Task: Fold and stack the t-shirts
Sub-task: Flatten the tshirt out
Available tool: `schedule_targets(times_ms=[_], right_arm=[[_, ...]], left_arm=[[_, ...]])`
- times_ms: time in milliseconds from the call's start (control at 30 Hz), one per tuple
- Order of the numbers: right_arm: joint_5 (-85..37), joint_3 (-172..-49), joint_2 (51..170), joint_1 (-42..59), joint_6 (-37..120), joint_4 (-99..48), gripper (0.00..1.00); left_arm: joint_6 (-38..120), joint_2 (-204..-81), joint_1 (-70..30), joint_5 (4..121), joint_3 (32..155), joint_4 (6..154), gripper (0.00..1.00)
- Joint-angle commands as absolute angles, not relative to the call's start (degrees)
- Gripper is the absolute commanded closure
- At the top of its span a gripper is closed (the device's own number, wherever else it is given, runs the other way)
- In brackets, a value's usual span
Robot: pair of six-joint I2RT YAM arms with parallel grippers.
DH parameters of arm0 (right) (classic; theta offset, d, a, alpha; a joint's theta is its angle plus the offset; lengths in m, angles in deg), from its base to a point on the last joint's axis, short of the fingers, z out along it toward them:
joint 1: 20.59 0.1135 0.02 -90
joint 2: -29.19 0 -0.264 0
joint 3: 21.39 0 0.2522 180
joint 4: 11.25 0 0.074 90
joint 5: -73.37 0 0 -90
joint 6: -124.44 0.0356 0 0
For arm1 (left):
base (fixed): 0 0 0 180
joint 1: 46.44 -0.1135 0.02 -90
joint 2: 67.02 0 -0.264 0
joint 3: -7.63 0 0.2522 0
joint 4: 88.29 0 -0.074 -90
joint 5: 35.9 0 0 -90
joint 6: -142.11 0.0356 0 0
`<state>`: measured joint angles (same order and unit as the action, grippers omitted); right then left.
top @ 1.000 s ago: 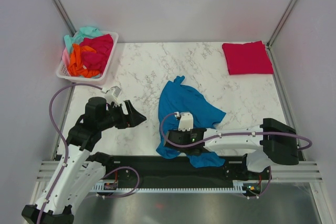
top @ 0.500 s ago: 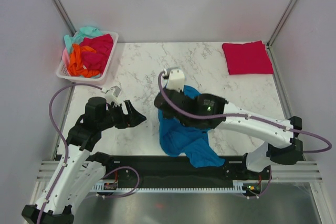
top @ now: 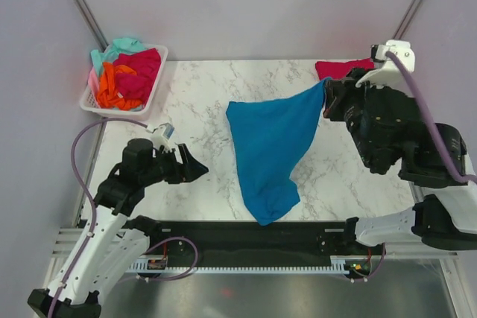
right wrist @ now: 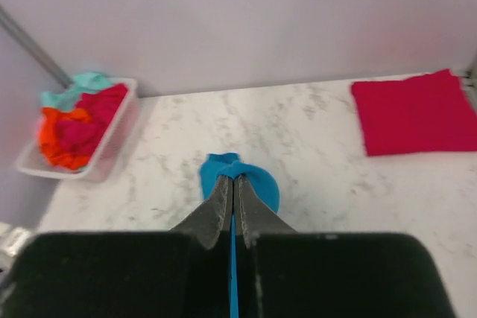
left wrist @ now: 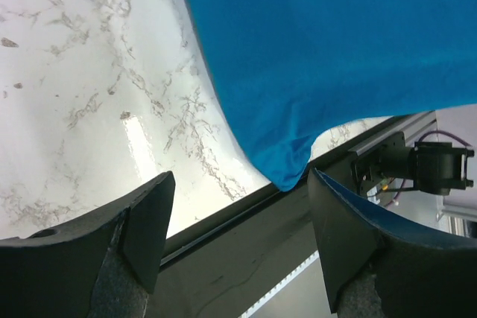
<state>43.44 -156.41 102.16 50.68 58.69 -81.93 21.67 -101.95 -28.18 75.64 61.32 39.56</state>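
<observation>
1. Spreading-out step: the right hand point(top: 326, 100) pinches the teal-blue t-shirt point(top: 268, 147) by one corner, dangling it over the table point(top: 201, 102).
2. The left hand point(left wrist: 238, 206) hovers wide apart; next it probably needs to catch another corner.

White arms point(top: 93, 247), purple cables point(top: 77, 154), black left hand point(left wrist: 240, 184).

The white-and-black right arm point(top: 395, 132) stood raised over the white marble table's point(top: 201, 94) far right corner, its black two-finger right gripper point(top: 326, 100) pinched tight on a teal-blue cloth t-shirt point(top: 268, 139). The left arm point(top: 119, 184) crouched near the left edge, its black left gripper point(left wrist: 240, 191) gaping.
</observation>
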Motion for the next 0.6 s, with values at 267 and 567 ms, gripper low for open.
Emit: schedule_targets(times_ms=[267, 567], right_arm=[[39.11, -124.12, 100.64, 25.14, 65.48, -89.45, 1.00], [24.78, -114.79, 98.36, 14.39, 60.73, -80.12, 1.00]], left_arm=[[11.69, -117.70, 14.52, 49.49, 65.16, 44.27, 0.18], [9.91, -141.98, 28.09, 46.72, 68.50, 58.17, 0.05]])
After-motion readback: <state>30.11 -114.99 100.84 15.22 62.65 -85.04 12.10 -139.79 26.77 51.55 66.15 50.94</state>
